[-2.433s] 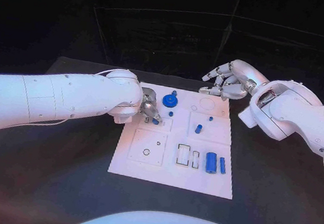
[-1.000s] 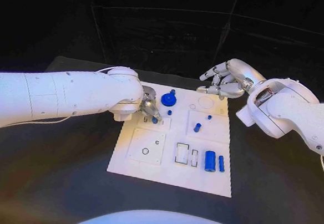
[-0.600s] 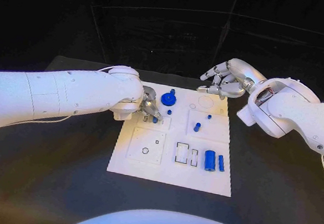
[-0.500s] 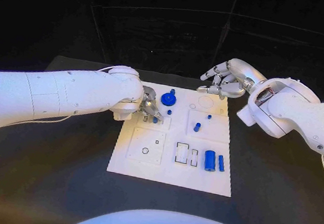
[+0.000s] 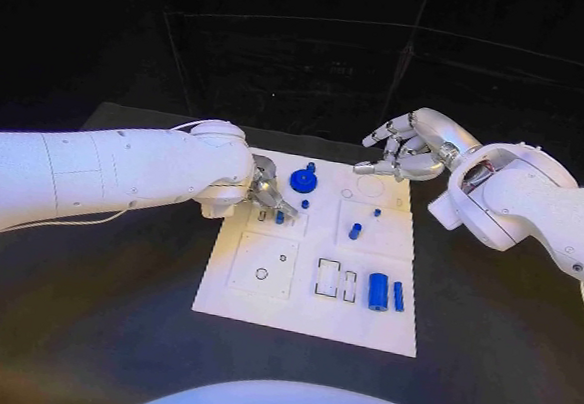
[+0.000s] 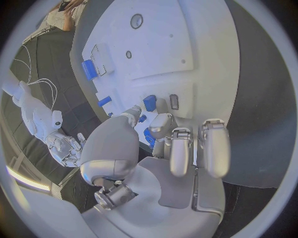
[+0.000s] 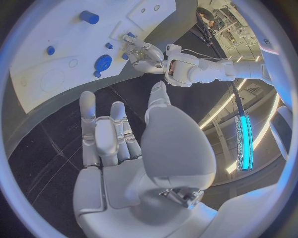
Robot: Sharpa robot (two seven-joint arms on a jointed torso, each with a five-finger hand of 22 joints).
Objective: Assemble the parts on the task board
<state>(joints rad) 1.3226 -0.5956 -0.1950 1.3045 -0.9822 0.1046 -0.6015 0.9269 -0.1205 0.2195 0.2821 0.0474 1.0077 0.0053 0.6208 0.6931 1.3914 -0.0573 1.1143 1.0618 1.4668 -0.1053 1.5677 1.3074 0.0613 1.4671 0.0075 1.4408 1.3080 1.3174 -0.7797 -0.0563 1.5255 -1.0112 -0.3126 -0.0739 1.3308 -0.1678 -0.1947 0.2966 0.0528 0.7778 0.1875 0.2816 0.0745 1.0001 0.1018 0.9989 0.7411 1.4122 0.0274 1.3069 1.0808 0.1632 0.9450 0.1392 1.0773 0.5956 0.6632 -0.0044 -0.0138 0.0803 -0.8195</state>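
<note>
The white task board (image 5: pixel 262 299) lies mid-table. My left hand (image 5: pixel 265 197) hangs low over its far left part, fingers apart, fingertips (image 6: pixel 163 122) right beside a small blue block (image 5: pixel 279 217) (image 6: pixel 149 102) in a recess; I cannot tell if they touch it. A blue knobbed disc (image 5: pixel 304 180) (image 7: pixel 102 62) and a tiny blue peg (image 5: pixel 305 204) sit just past the hand. My right hand (image 5: pixel 408 147) (image 7: pixel 118 134) hovers over the board's far right edge, fingers spread, holding nothing.
More blue parts lie on the board: two pegs (image 5: pixel 354 230) (image 5: pixel 376 211), a thick cylinder (image 5: pixel 378 291) and a thin bar (image 5: pixel 398 296) near the front right. Empty outlined recesses (image 5: pixel 329 276) sit beside them. Black table (image 5: pixel 71 334) surrounds the board.
My right hand has shifted slightly above the board's far edge. My left hand stays by the small blue block.
</note>
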